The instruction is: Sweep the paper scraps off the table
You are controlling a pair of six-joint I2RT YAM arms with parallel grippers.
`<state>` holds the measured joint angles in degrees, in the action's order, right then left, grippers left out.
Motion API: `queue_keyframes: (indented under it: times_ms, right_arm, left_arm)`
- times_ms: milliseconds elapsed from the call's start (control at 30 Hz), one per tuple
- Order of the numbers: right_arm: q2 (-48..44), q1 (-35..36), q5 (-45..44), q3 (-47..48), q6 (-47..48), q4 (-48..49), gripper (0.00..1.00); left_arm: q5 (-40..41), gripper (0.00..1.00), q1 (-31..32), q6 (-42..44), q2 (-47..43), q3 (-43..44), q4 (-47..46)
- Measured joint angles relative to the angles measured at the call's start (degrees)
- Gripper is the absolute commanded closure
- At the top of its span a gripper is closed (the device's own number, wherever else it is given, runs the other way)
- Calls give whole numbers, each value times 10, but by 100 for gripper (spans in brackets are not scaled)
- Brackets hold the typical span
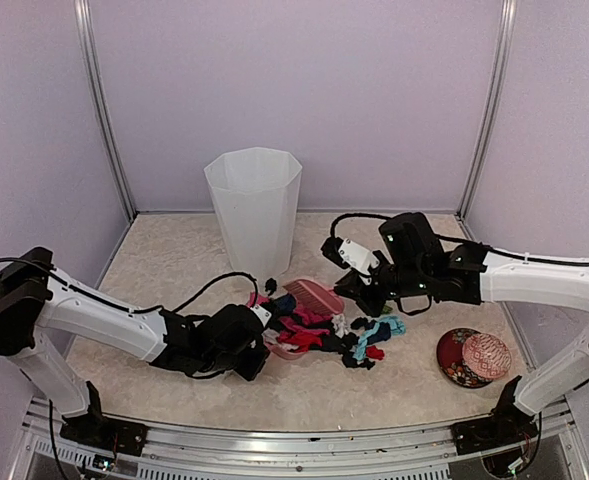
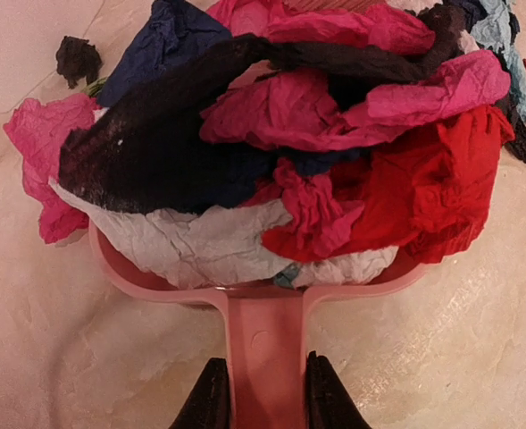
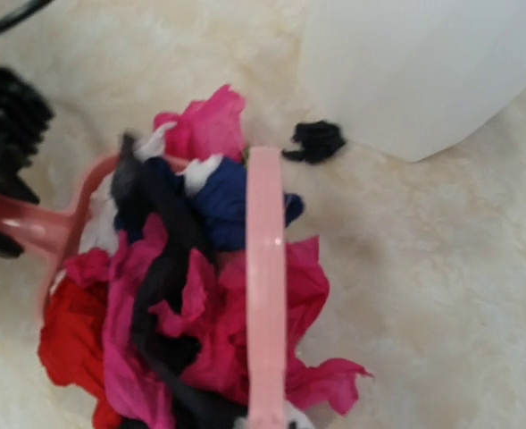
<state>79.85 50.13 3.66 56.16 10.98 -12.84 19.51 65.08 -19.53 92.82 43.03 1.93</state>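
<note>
Paper scraps [image 1: 309,335] in magenta, black, white, navy and red lie heaped on a pink dustpan [image 1: 277,350] mid-table. My left gripper [image 2: 264,398] is shut on the dustpan's handle [image 2: 264,340], with the heap [image 2: 316,134] just ahead of it. My right gripper [image 1: 359,285] holds a pink brush [image 1: 314,295] over the far side of the heap. In the right wrist view the brush [image 3: 265,268] lies across the scraps [image 3: 182,295], and the fingers are hidden. Loose teal and red scraps [image 1: 384,330] lie right of the dustpan. One black scrap [image 3: 314,141] lies beside the bin.
A tall white bin [image 1: 253,210] stands behind the heap, close to the brush. A round red patterned dish [image 1: 472,357] sits at the right front. A black cable [image 1: 209,285] loops over the table by the left arm. Lilac walls ring the table.
</note>
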Motion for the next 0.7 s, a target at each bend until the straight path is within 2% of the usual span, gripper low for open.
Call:
queue_keyframes:
  times_ms: [267,500,700]
  right_arm:
    - [-45,0,-91,-10,-19,-7,100]
    - [-109,-5,-213,-46,-34,-2,100]
    - [-154,-24,-277,-82,-59,20,100]
  left_arm:
    - [47,100,22,-17,-32,-81,-98]
    - [89,100,33,-25,-87,-114,-105]
    - [115,100,38,-25,-144,-112,-97]
